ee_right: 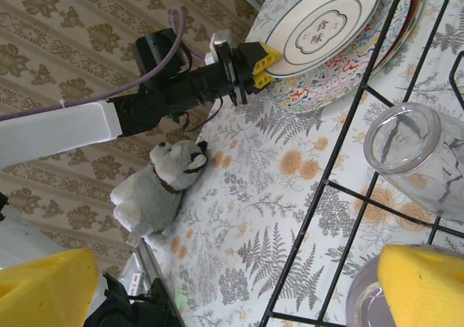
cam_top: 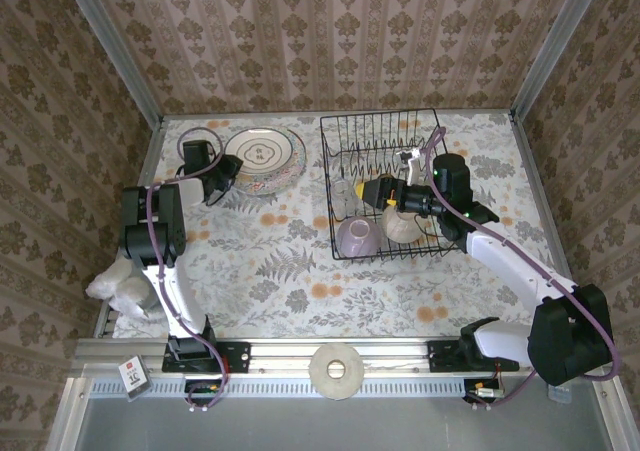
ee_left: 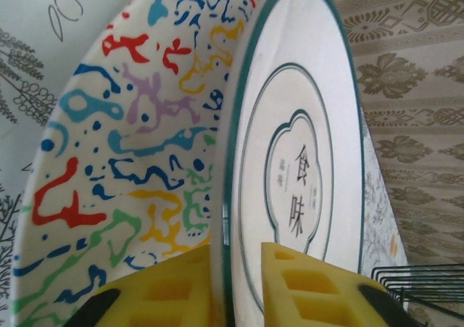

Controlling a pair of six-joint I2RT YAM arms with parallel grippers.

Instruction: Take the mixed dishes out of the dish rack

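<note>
Plainly, the next pick falls to the right gripper (cam_top: pixel 386 192): it hangs wide open and empty above the dish rack (cam_top: pixel 385 121), with the clear glass (ee_right: pixel 409 153) just ahead of its fingers and the lilac bowl (cam_top: pixel 357 237) and cream bowl (cam_top: pixel 404 227) close beneath; the left gripper (ee_right: pixel 265 57) sits well apart at the far left, fingers straddling the rim of the green-rimmed plate (ee_left: pixel 304 124) atop the multicoloured plate (ee_left: pixel 130 160); whether it grips, I cannot tell.

Plates (cam_top: pixel 264 158) L of rack (cam_top: pixel 380 116)
</note>
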